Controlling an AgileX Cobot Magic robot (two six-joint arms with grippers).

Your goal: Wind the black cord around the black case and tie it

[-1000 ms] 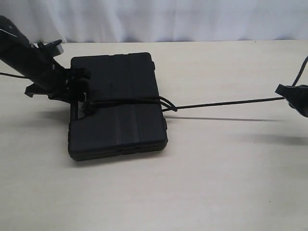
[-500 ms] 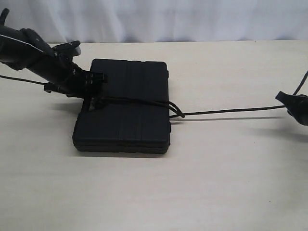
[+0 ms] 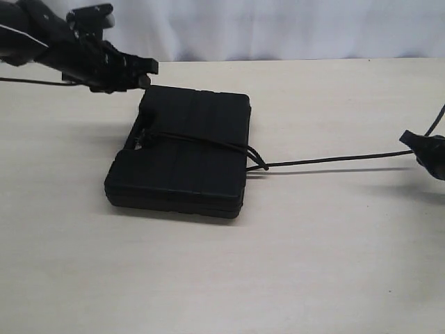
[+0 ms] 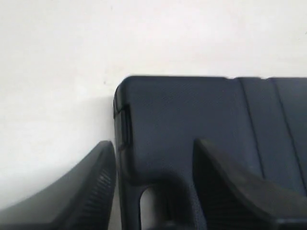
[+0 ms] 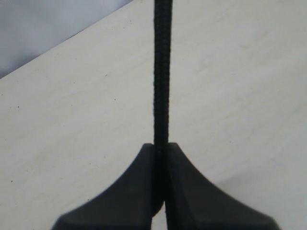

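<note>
The black case (image 3: 182,153) lies flat on the table, its handle slot (image 3: 139,139) at the left end. The black cord (image 3: 327,158) crosses the lid from that slot to a loop at the case's right edge, then runs taut to my right gripper (image 3: 409,140), which is shut on it. In the right wrist view the cord (image 5: 162,72) is pinched between the gripper's (image 5: 161,146) closed tips. My left gripper (image 3: 144,67) hovers open above the case's far left corner, holding nothing. The left wrist view shows the case (image 4: 192,110) and its slot (image 4: 148,206) below the spread gripper (image 4: 152,143).
The pale wooden table (image 3: 278,271) extends in front of and around the case. A white curtain (image 3: 278,28) hangs behind the table's far edge. A thin arm cable (image 3: 28,81) trails off the left arm.
The left gripper opened, let go at the case's handle end and rose up and back. The case turned and slid slightly right. The right gripper held still on the cord.
</note>
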